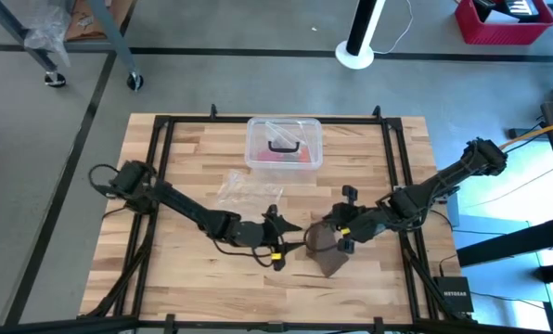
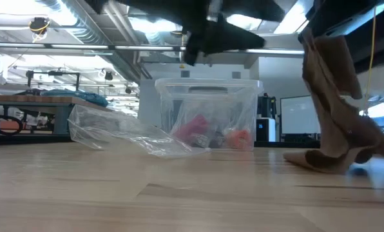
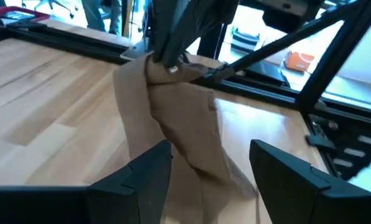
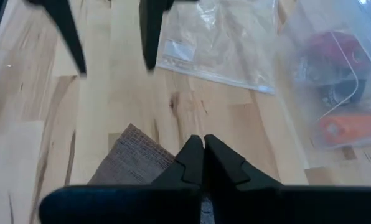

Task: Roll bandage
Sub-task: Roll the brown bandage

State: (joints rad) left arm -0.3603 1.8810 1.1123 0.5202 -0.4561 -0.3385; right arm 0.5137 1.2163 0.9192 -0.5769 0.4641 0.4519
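The brown bandage hangs as a bunched strip from my right gripper, right of the table's middle. Its lower end lies crumpled on the wood. In the right wrist view my right gripper is shut, and a corner of the bandage shows below it. My left gripper hovers open just left of the bandage. In the left wrist view its two fingers stand apart, and the hanging bandage is close ahead of them, untouched. My right gripper pinches the bandage's bunched upper end between its two fingers, slanting down from the table's right side. Several gathered layers hang slack below the fingers. The lower end rests on the table.
A clear plastic box with a black handle stands at the far middle, holding red and orange things. A clear thin plastic bag lies in front of it. Black frame rails border the tabletop. Bare wood lies at the near left.
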